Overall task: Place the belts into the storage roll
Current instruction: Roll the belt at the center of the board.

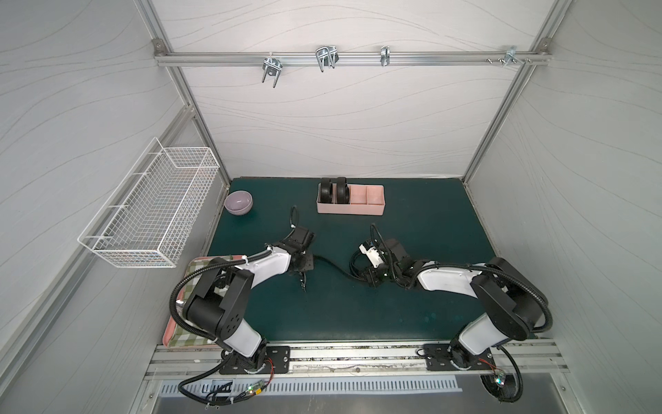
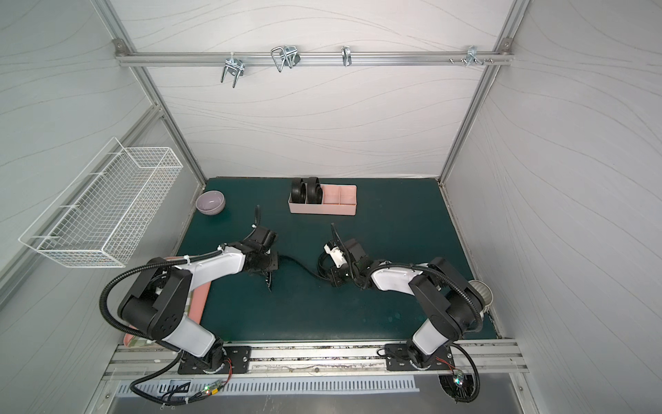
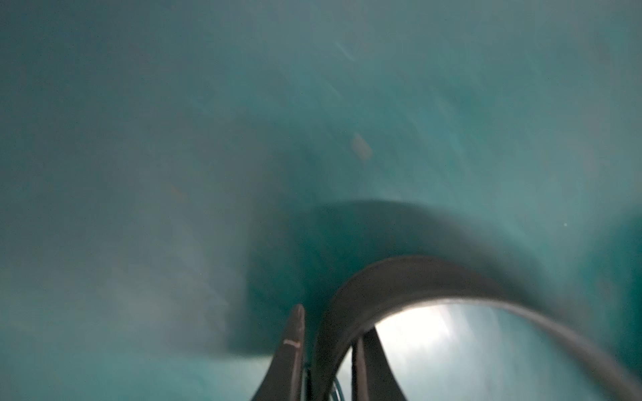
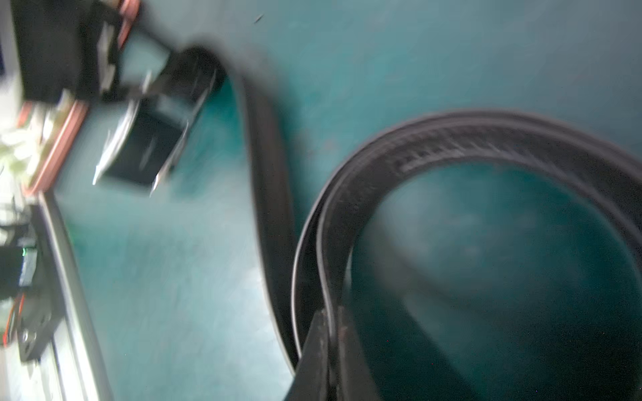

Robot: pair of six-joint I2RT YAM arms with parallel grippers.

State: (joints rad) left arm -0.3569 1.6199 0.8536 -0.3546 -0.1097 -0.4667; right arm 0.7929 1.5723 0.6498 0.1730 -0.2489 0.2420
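The loose belt [image 1: 336, 268] lay on the tabletop [image 1: 358, 315], its long axis spanning both arms. The left jaws were clenched on its strap and the right jaws on its coil. The storage roll [image 1: 349, 211] stood beyond both.

This is a robotics lab cell. A frame of aluminium bars [image 1: 340, 57] holds plain white wall panels [image 1: 322, 125] around a dark green mat [image 1: 358, 315]. The left arm [image 1: 267, 263] and right arm [image 1: 444, 281] are bolted to a metal rail [image 1: 358, 353] at the mat's front edge, with loose wiring [image 1: 250, 389] and a lit circuit board showing below. The household things in it (a bowl [image 1: 239, 202], a wire basket [image 1: 150, 211], a pink storage roll [image 1: 349, 212]) sit inside this rig, on the mat or on a panel.
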